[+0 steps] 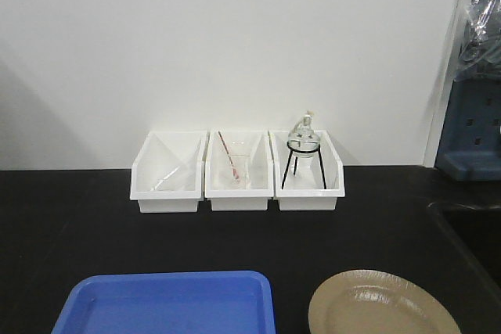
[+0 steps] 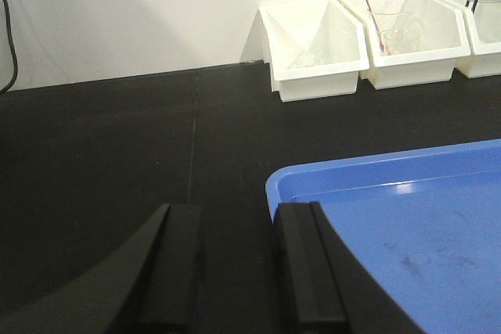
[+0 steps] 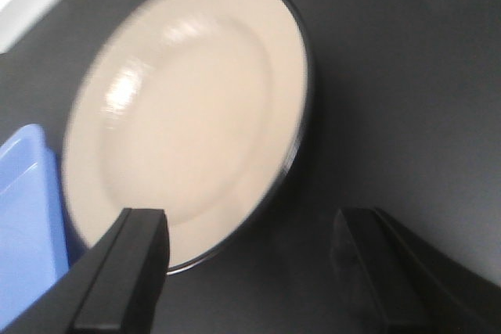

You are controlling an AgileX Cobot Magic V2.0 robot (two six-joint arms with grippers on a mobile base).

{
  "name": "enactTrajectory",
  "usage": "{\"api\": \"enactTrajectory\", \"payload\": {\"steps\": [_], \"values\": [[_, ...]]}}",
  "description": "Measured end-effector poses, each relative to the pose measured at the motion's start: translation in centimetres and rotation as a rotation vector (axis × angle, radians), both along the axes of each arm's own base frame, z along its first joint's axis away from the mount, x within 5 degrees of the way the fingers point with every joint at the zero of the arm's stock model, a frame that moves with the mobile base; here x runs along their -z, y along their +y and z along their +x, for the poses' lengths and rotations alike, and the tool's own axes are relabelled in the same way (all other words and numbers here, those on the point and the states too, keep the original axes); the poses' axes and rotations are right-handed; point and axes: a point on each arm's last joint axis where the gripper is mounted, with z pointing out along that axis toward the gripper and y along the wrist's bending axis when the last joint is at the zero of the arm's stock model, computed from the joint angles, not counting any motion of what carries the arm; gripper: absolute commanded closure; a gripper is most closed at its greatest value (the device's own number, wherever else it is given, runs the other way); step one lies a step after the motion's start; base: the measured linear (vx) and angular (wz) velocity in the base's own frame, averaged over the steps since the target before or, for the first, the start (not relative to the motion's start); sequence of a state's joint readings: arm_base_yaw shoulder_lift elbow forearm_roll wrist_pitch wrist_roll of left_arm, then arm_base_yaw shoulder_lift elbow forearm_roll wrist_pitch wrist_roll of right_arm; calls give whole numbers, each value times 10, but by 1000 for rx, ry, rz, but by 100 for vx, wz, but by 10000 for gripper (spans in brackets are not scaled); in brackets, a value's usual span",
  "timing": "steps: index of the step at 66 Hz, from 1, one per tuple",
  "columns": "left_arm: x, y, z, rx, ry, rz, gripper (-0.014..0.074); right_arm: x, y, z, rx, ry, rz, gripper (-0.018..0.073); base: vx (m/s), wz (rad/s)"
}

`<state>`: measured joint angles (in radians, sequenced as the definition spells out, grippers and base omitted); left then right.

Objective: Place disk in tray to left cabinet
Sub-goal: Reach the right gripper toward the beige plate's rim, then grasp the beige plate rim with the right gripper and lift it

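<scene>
Disk (image 1: pixel 380 308) on the black table (image 1: pixel 70 224), both grippers empty.
The disk lies flat just right of the blue tray (image 1: pixel 168 304), with a gap between them. The right gripper (image 3: pixel 254 275) hovers over the disk's near rim, jaws spread wide and holding nothing. The left gripper (image 2: pixel 235 271) is held high, short of the tray's left corner, jaws parted, nothing between them.
</scene>
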<state>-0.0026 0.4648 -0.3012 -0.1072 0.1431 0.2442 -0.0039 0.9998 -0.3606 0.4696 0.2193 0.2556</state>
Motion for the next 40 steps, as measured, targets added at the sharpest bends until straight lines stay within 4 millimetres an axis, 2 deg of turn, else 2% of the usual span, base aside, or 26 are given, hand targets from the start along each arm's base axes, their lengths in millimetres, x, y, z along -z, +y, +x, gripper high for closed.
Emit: {"api": "enactTrajectory", "payload": {"steps": [11,27,40], "values": [[0,0,0,0,1,0,230,24,-1,30,105,121,85,62,0,0],[0,0,0,0,1,0,230,38,-2,82,80,185,49,62,0,0],[0,0,0,0,1,0,230,55,-2,103,71,248,44,66,0,0]]}}
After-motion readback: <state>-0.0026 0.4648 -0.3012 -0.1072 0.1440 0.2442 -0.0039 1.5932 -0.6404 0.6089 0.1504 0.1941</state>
